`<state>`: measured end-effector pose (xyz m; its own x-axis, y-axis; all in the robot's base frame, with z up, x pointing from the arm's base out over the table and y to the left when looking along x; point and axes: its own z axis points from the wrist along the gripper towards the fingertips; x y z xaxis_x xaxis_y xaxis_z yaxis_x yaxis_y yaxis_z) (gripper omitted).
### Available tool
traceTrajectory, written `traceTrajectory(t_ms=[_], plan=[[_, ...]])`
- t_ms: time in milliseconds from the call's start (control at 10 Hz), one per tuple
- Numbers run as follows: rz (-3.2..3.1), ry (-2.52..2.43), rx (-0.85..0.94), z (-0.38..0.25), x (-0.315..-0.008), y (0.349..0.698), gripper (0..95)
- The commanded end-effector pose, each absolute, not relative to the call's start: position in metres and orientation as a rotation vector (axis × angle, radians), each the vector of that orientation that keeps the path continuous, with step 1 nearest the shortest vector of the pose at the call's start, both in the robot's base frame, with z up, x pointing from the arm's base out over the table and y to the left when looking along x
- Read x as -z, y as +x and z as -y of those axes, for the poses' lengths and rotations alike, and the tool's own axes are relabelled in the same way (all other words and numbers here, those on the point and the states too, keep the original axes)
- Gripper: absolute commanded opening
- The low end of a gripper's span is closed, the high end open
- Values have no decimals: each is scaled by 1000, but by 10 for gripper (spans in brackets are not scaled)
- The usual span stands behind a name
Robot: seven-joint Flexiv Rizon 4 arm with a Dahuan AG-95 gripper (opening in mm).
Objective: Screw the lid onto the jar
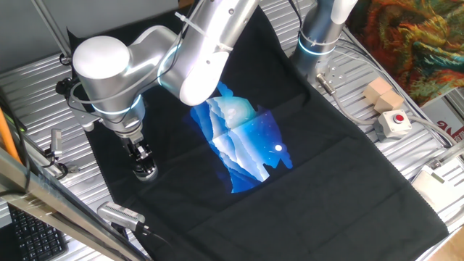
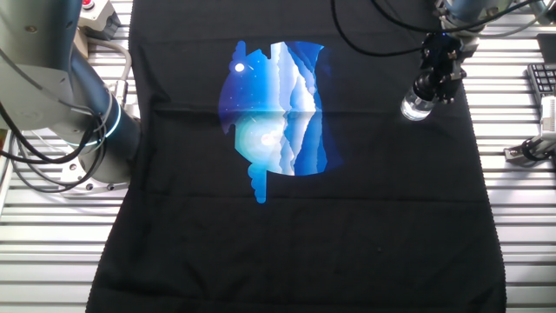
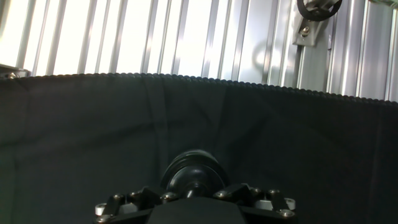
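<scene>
The small squat jar of clear, silvery-shiny glass [image 1: 146, 172] is standing upright near the edge of the black cloth. The tiny dark round cap [image 3: 194, 173] sits right on top of it, looks level; can't tell how far it's threaded.

No words, numbers or brand marks can be read in any of the views. In one fixed view, a white sheet [image 1: 451, 132] at the far right edge of the table carries part of some red lettering, cut off by the frame and too small to make out
</scene>
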<state>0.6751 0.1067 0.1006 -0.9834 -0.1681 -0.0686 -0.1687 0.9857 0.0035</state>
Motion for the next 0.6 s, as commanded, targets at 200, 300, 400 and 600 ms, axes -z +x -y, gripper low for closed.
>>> traceTrajectory(t_ms=[200,300,400,600], plan=[[-3064,-263,-14,-107,-100,675,760],[-3063,-264,-13,-107,-100,675,760],[-3064,-264,-13,-108,-98,675,760],[-3064,-264,-11,-108,-97,675,760]])
